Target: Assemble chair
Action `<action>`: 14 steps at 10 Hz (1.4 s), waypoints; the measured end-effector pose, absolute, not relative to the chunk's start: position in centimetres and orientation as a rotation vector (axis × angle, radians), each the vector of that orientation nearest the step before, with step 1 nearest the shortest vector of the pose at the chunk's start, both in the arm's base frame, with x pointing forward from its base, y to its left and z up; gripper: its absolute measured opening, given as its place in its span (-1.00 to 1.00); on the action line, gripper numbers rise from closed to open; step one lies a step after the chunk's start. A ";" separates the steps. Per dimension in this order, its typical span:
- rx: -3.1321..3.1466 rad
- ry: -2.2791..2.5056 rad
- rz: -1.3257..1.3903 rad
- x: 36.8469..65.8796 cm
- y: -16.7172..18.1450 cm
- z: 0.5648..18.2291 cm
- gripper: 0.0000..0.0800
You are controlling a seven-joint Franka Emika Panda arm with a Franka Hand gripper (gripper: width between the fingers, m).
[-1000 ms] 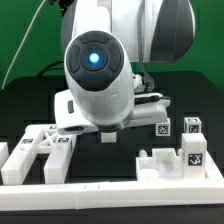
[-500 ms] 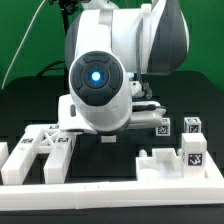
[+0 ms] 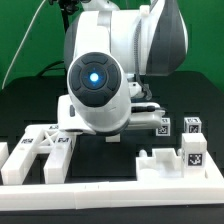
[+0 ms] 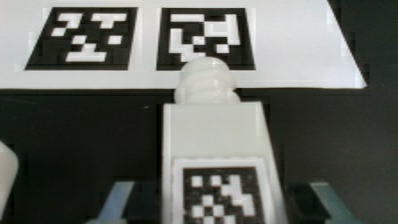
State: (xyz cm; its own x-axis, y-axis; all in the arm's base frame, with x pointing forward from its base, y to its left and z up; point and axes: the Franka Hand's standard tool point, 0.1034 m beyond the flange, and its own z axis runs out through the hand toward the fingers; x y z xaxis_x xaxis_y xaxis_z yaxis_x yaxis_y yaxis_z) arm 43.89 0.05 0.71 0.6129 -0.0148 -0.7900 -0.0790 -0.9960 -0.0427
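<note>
Between the gripper [image 4: 221, 205] fingers [image 4: 121, 200] lies a chair leg bar [image 4: 217, 140]; jaws closed on it; bar matte white, blocky, tag near the gripper; rounded tip far from gripper, overlapping a two-tag white panel [image 4: 71, 80].

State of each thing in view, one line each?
pincer: closed on the leg bar
leg bar: lying flat, tag up, gripped
marker board: lying flat, tags up
cross-braced frame: lying flat, loose, untouched
</note>
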 end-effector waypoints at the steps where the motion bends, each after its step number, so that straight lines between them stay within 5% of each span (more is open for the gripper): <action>1: -2.755 0.080 1.349 43.9 0.1 0.7 -0.30; 7: -2.749 0.075 1.355 44.0 0.1 1.0 -0.30; 9: -2.752 0.033 1.294 47.9 1.0 6.0 -0.30; 10: -2.766 0.022 1.256 48.5 1.0 6.9 -0.30; 14: -2.938 0.021 0.828 48.9 0.2 6.3 -0.30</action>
State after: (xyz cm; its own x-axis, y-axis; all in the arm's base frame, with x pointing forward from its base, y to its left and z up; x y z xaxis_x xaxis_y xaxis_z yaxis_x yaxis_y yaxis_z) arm 48.88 0.20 6.26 0.8531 0.0107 -0.5217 -0.0375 -0.9959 -0.0819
